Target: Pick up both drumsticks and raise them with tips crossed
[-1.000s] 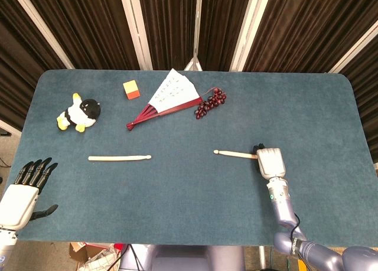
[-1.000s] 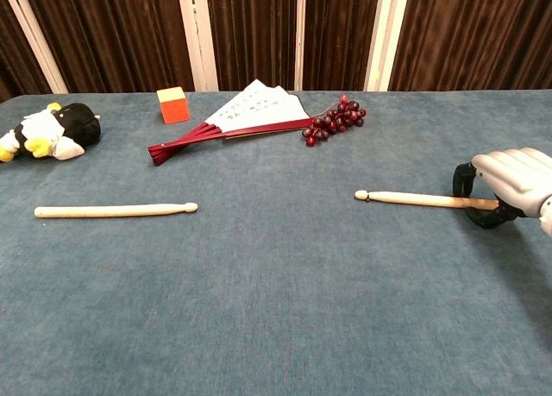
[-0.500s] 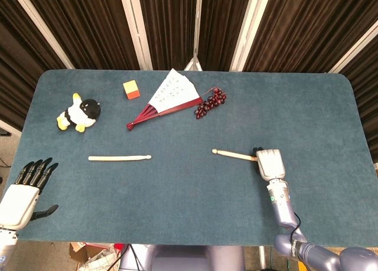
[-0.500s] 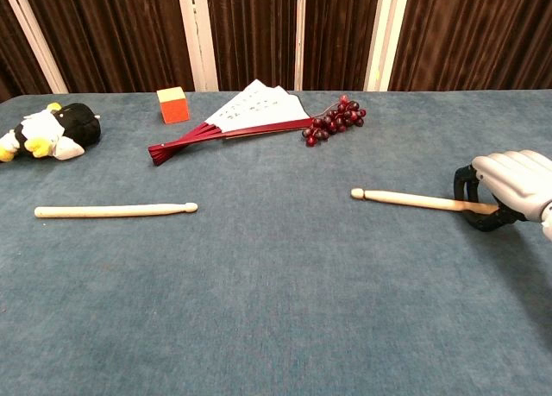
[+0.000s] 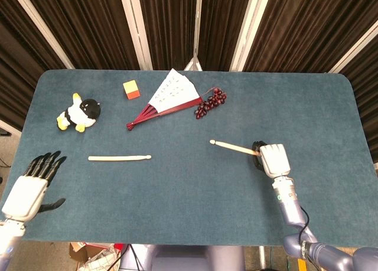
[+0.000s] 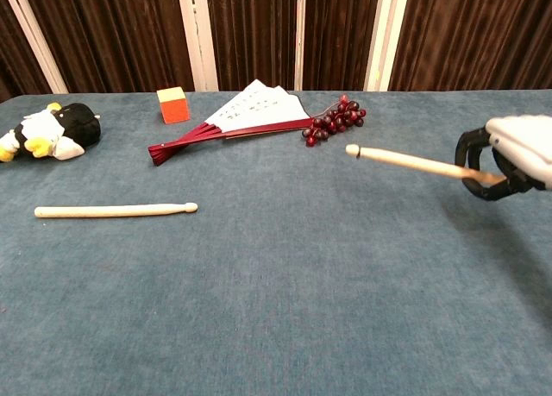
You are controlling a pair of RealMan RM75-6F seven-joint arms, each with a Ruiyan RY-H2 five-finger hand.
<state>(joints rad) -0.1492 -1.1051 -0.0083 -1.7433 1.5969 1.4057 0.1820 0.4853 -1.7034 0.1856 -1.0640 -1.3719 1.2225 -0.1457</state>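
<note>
My right hand (image 5: 271, 159) (image 6: 511, 158) grips the butt of a pale wooden drumstick (image 5: 234, 146) (image 6: 404, 161), which is lifted off the table with its tip pointing left. A second drumstick (image 5: 119, 158) (image 6: 115, 210) lies flat on the blue table left of centre, tip to the right. My left hand (image 5: 31, 187) hovers open at the table's front left corner, fingers spread, well short of that stick. The chest view does not show the left hand.
Along the back lie a penguin plush toy (image 5: 80, 113) (image 6: 47, 129), an orange and yellow cube (image 5: 131, 90) (image 6: 173, 104), a folding fan (image 5: 166, 97) (image 6: 237, 117) and a bunch of dark red grapes (image 5: 210, 102) (image 6: 335, 118). The blue table (image 5: 189, 200) spreads between them and me.
My right hand has lifted its drumstick off the table, the tip rising and swinging slightly away. My left hand has shifted a little forward and right at the table edge.
</note>
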